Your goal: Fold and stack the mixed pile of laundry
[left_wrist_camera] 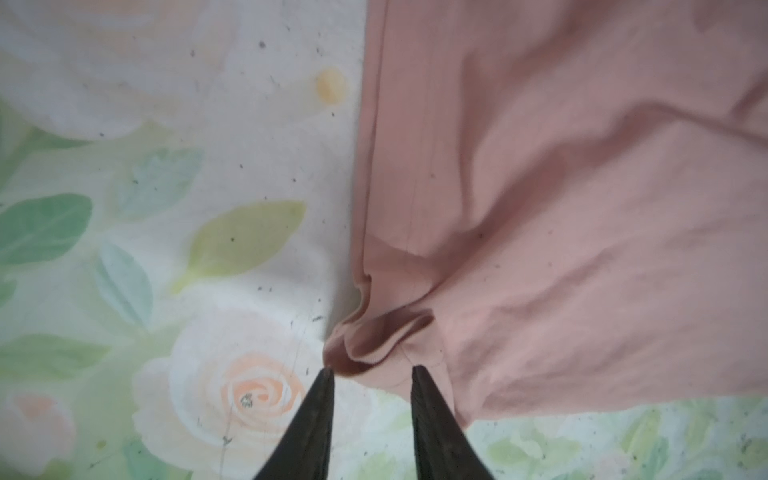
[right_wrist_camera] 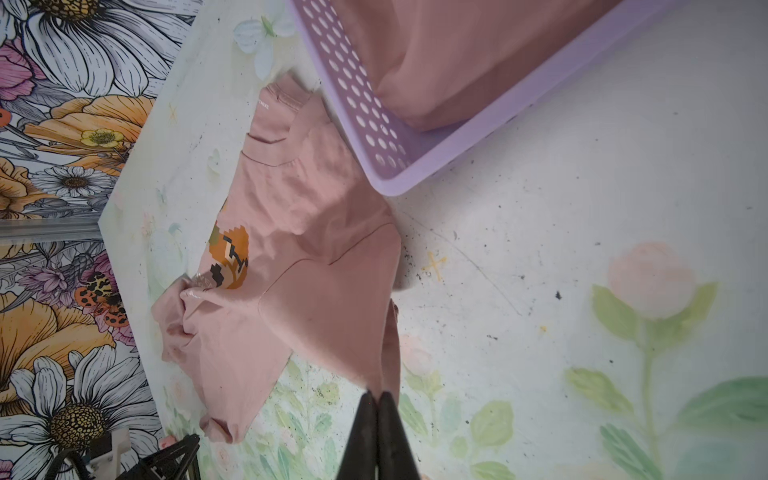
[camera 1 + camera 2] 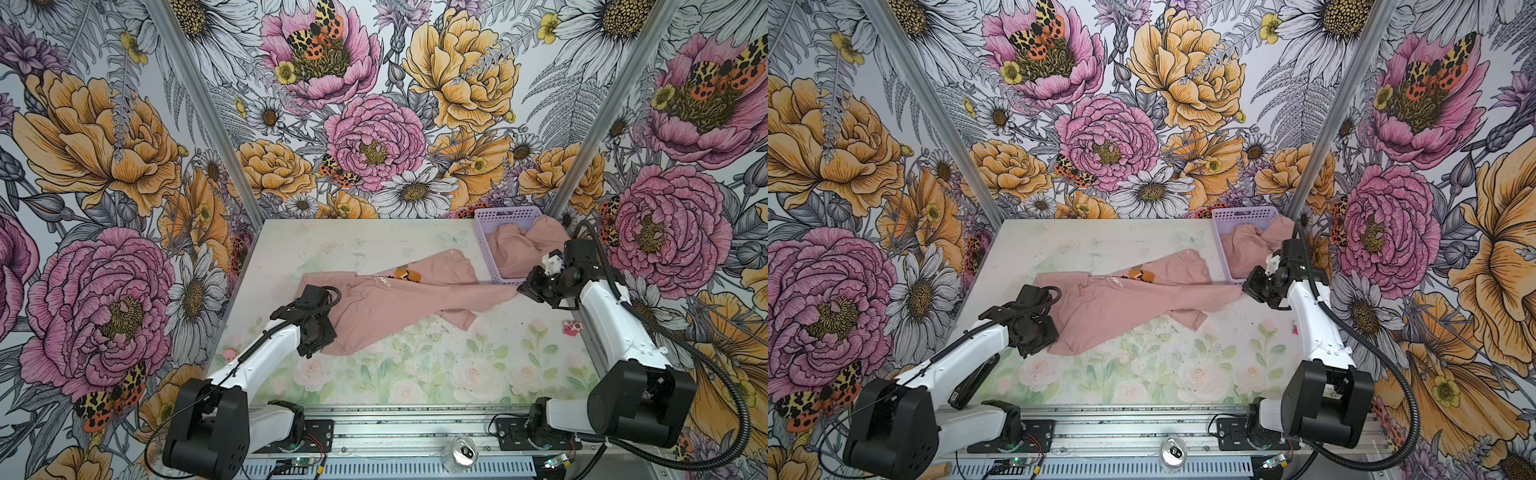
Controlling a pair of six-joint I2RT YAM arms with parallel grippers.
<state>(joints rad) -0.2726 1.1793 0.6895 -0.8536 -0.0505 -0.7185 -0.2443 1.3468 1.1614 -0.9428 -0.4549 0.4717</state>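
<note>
In both top views your T-shirt [image 3: 399, 303] lies stretched across the table [image 3: 415, 374], shorts [image 3: 519, 249] in the basket [image 3: 484, 245]. Left wrist: the left gripper [image 1: 372, 371] stands part-open around a bunched hem; closing shallow could lose it. Right wrist: the right gripper [image 2: 377, 395] pinches a corner; pulling could slip it.

T-shirt [image 3: 399, 299] has white lettering, only "VER" readable in both top views; rest creased/hidden.

A lavender perforated basket [image 3: 485, 243] is set at the desk's [image 3: 415, 374] far right corner. A small red-and-white object [image 3: 571, 327] is seen near the right edge.
</note>
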